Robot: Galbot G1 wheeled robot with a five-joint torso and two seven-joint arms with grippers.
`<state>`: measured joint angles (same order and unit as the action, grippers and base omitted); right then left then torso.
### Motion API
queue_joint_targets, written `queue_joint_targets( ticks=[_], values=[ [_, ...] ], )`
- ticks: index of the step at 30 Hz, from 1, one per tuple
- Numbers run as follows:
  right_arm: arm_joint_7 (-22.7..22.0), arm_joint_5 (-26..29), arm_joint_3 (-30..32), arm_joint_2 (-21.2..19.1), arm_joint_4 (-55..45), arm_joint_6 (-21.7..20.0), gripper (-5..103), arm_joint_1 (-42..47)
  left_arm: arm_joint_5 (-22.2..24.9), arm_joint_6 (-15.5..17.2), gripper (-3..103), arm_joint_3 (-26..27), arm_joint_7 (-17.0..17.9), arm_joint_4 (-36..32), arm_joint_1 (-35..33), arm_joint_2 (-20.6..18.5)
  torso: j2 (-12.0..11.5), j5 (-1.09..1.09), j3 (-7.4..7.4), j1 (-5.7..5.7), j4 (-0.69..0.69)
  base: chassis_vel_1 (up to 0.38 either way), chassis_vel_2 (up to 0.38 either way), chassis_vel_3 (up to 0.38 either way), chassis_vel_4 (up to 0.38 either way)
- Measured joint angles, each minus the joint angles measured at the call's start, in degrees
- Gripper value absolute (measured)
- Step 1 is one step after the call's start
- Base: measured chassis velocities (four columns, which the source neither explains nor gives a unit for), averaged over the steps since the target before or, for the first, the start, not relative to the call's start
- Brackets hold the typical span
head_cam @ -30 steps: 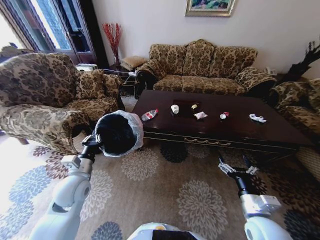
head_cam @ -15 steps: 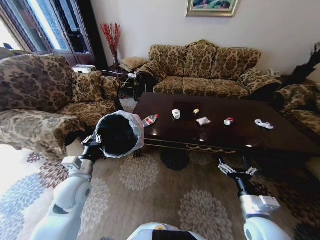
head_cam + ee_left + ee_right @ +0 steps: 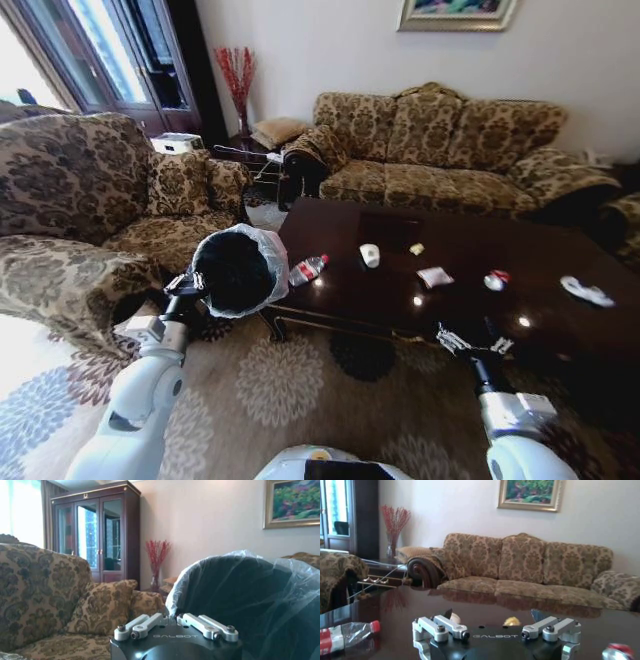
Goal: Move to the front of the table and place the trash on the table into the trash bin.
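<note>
The table (image 3: 400,300) stands ahead of the robot, a sofa (image 3: 450,150) behind it and an armchair (image 3: 90,200) off its left end. On its top, left to right — bottle (image 3: 307,270), cup (image 3: 370,255), wrapper (image 3: 435,277), a small can-like bit (image 3: 496,281), crumpled paper (image 3: 585,291). The trash bin (image 3: 235,268) hangs at the left gripper (image 3: 185,285), just off the table's left front corner — the right gripper (image 3: 472,345) sits before the front edge.

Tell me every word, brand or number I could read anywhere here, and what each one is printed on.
"GALBOT": on the black wrist housing behind the left gripper, which is shut on the trash bin.
"GALBOT": on the same housing behind the right gripper, which is open.
The bottle on the table has a red label, too small to read.
</note>
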<state>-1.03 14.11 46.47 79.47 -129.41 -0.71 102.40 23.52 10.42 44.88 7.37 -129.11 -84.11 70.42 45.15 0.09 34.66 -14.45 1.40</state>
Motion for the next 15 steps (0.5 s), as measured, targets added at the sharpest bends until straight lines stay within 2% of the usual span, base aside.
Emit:
queue_joint_targets(
  ticks=[2, 5, 8, 12, 15],
  values=[
    [0.3, -0.6, 0.0, 0.1, 0.4, 0.1, 100, 0.0, 0.0, 0.0, 3, 0.0, 0.0, 0.0, -0.2, 0.1, 0.0, -0.12, 0.01, -0.03, -0.06, -0.2, 0.338, 0.342, -0.167],
    [0.6, -1.4, -0.1, 0.1, 0.6, 0.1, 100, 0.0, -0.3, -0.6, 3, -0.1, 0.0, 0.0, -0.3, 0.2, 0.0, -0.05, 0.01, -0.05, -0.02, -0.093, 0.311, 0.274, -0.076],
    [0.7, -1.6, -0.2, 0.1, 0.7, 0.0, 100, -0.1, -0.7, -1.1, 3, -0.3, 0.1, 0.0, -0.5, 0.4, 0.0, -0.09, 0.02, -0.04, 0.01, 0.007, 0.245, 0.143, 0.021],
    [3.1, -2.0, -0.5, -0.6, 0.8, -0.5, 100, -0.2, -1.2, -1.5, 3, -0.4, 0.2, 0.0, -0.8, 0.7, 0.0, -0.07, -0.02, 0.04, 0.0, 0.044, 0.071, 0.028, 0.054],
    [5.9, -1.8, -2.8, -2.2, 1.7, -1.6, 100, -1.4, -1.3, -1.7, 3, -0.4, 0.4, 0.0, -0.7, 0.7, 0.0, -0.08, -0.04, 0.08, -0.07, 0.024, -0.024, -0.024, 0.026]
  ],
)
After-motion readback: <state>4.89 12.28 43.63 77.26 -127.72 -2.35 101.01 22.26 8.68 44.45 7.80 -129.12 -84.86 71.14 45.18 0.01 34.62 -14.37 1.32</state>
